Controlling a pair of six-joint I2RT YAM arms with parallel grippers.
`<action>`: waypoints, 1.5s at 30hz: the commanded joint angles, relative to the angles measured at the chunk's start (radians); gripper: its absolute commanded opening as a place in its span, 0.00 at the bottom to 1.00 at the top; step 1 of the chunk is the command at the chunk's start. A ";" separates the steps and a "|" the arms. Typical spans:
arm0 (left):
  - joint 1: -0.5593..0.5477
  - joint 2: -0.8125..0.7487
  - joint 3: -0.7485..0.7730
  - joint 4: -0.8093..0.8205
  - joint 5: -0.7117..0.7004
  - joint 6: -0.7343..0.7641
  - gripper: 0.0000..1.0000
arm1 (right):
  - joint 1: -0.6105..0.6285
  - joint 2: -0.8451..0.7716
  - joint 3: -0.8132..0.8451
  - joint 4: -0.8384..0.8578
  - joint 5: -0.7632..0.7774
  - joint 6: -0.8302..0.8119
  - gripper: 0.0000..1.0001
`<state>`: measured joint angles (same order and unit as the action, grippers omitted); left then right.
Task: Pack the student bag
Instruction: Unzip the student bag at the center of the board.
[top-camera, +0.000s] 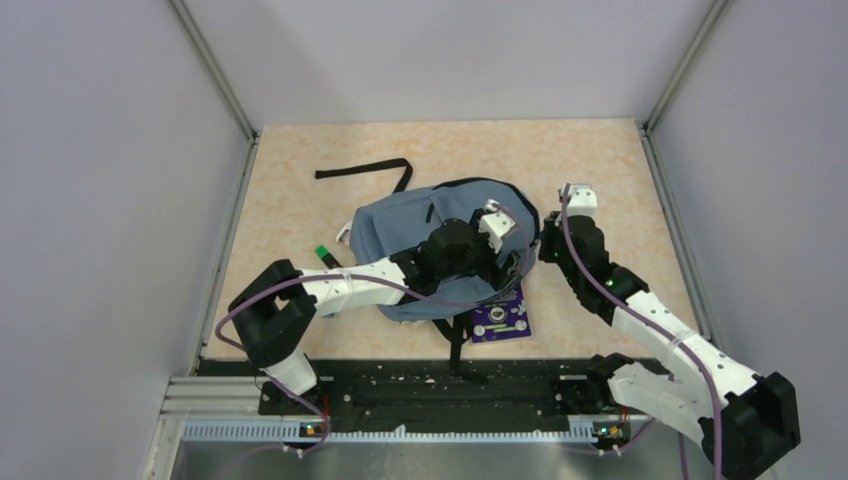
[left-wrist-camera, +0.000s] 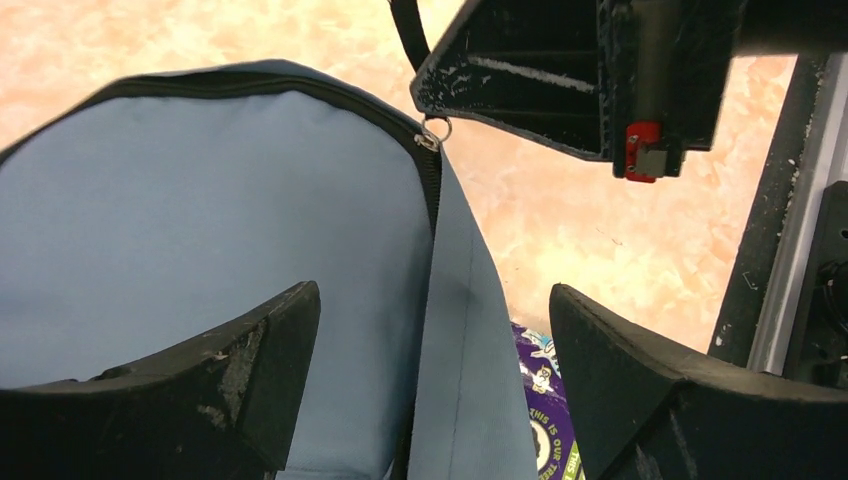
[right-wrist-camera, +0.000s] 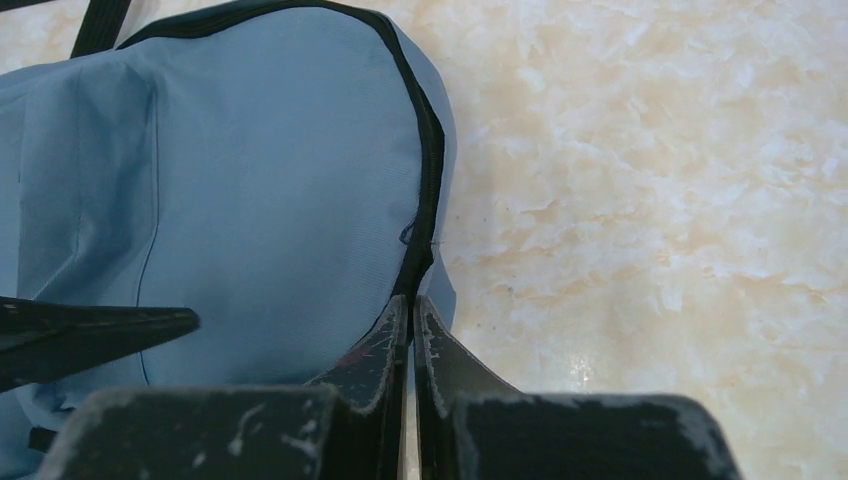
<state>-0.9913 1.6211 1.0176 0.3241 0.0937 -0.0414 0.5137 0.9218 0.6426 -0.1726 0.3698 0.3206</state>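
On my feed the tan marbled table (top-camera: 620, 170) fills the cell floor, and the student bag (top-camera: 390, 232) lies flat near its middle, blue-grey, with one long black strap (top-camera: 365, 170) trailing toward the far side. The left arm (top-camera: 350, 285) reaches across the bag from the left, while the right arm (top-camera: 650, 320) comes in at the bag's right edge. The left gripper (left-wrist-camera: 432, 295) hangs over the bag's near right edge, its fingers spread wide with fabric and part of a printed card below them. The right gripper (right-wrist-camera: 410, 308) sits at the black zip line, fingers closed to a sliver; whether they pinch the zip I cannot tell. A purple printed card (top-camera: 500, 318) pokes out at the bag's near right corner. A small green object (top-camera: 322, 252) lies just beside the bag's left edge. A metal zip ring (left-wrist-camera: 436, 131) shows right at the right gripper's tip.
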 joint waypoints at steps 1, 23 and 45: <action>-0.013 0.059 -0.008 0.161 -0.019 -0.051 0.89 | -0.011 -0.025 0.031 0.010 0.050 -0.023 0.00; -0.093 0.241 0.026 0.366 -0.231 -0.028 0.52 | -0.012 -0.031 -0.009 0.041 0.054 -0.030 0.00; -0.136 0.037 -0.214 0.496 -0.262 0.010 0.00 | -0.012 0.013 0.001 0.030 0.101 0.013 0.00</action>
<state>-1.1221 1.7355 0.8536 0.7071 -0.1726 -0.0498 0.5140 0.9279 0.6159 -0.1646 0.3988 0.3264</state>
